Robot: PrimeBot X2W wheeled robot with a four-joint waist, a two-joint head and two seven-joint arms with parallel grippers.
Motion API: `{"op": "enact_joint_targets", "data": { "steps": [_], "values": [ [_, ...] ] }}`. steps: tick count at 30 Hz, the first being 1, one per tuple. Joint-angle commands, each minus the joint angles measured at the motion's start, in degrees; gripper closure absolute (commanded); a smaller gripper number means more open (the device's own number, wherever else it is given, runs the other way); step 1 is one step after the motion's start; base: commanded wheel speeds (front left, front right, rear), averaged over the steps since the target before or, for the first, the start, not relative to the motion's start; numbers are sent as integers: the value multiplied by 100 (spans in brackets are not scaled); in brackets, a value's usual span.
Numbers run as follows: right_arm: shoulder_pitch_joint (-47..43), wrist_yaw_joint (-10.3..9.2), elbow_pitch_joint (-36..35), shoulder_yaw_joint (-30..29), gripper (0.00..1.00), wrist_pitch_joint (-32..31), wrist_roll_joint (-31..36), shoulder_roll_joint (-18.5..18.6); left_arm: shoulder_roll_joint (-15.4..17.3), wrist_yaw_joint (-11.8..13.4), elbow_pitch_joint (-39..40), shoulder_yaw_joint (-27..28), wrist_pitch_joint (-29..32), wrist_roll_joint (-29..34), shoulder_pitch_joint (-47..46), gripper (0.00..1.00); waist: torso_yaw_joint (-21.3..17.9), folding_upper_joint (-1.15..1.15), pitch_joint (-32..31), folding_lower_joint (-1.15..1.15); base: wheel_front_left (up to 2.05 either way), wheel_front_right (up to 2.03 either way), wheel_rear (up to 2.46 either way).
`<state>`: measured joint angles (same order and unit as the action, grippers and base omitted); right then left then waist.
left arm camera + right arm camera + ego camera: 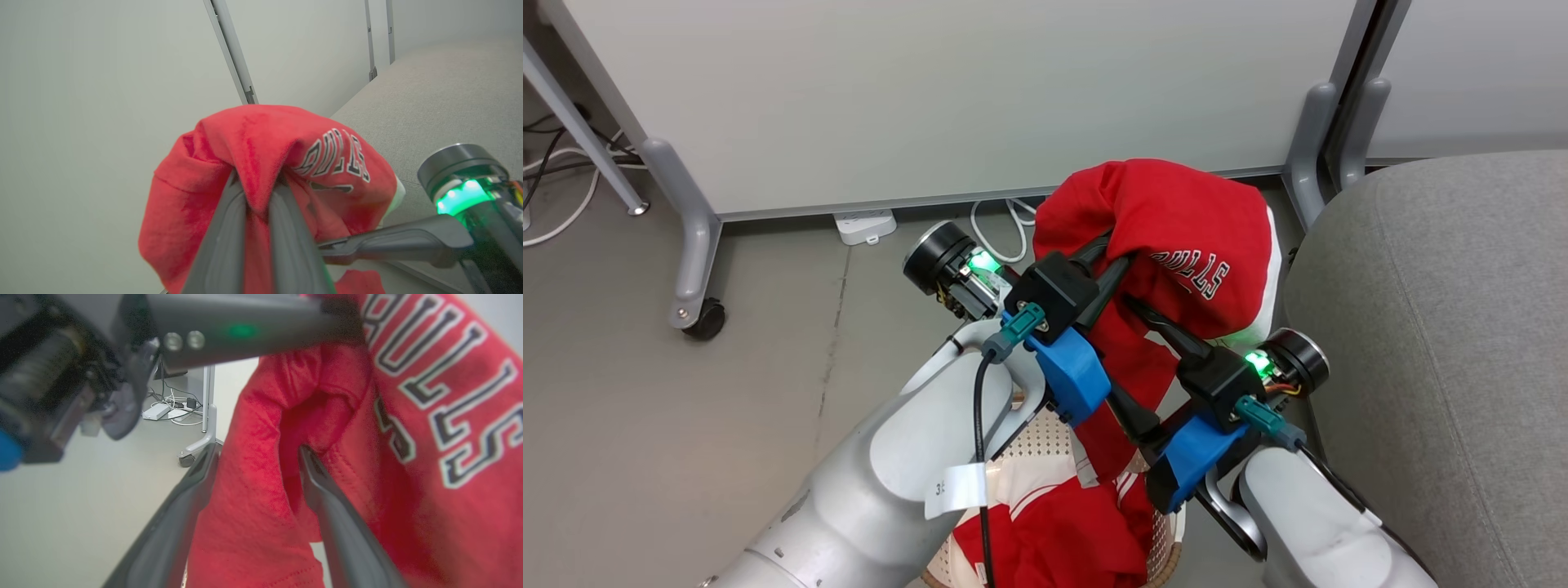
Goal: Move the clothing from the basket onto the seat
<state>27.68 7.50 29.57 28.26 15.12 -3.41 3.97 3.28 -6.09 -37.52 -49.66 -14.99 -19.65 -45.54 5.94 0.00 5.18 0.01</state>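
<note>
A bright red garment lettered "BULLS" [1176, 237] hangs lifted above the basket, beside the grey seat [1437, 327]. My left gripper [1112, 249] is shut on a fold at its top; the left wrist view shows the fabric pinched between the fingers of this gripper [257, 183]. My right gripper [1123, 347] is open just below, its spread fingers on either side of a hanging fold [258, 449]. Under my arms stands the cream perforated basket [1045, 441], with a second red garment with white stripes [1054, 531] lying in it.
White partition panels stand behind on grey legs, one with a castor [703, 318]. A white power strip [864, 224] and cables lie on the grey floor by the panel. The seat's rounded corner is close to the basket's right side.
</note>
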Motion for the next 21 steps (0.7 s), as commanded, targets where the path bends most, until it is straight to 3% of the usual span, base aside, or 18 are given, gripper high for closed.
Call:
{"op": "enact_joint_targets", "data": {
  "steps": [1,5,6,7,8,21],
  "values": [
    [149,-1,117,38,0,5,-44,-34,-8,-20,26,-18,-29,7,-76,100,29,0,31,-1,0,0,0],
    [384,-1,430,107,0,6,-97,-74,-30,-29,62,-58,-29,-7,-125,100,81,0,89,-1,0,0,0],
    [415,-1,513,134,5,5,-127,-85,-32,-27,73,-69,-29,-14,-130,100,92,0,97,-1,0,0,0],
    [465,-1,574,142,63,5,-133,-89,-34,-27,86,-79,-29,-23,-133,100,98,0,105,-1,0,0,0],
    [507,-1,637,162,100,6,-153,-93,-35,-28,94,-90,-29,-30,-137,100,101,0,111,-1,0,0,0],
    [606,-1,769,284,100,6,-367,-112,-42,10,134,-176,-29,-98,-156,100,104,0,107,-1,0,0,0]
  ]
}}
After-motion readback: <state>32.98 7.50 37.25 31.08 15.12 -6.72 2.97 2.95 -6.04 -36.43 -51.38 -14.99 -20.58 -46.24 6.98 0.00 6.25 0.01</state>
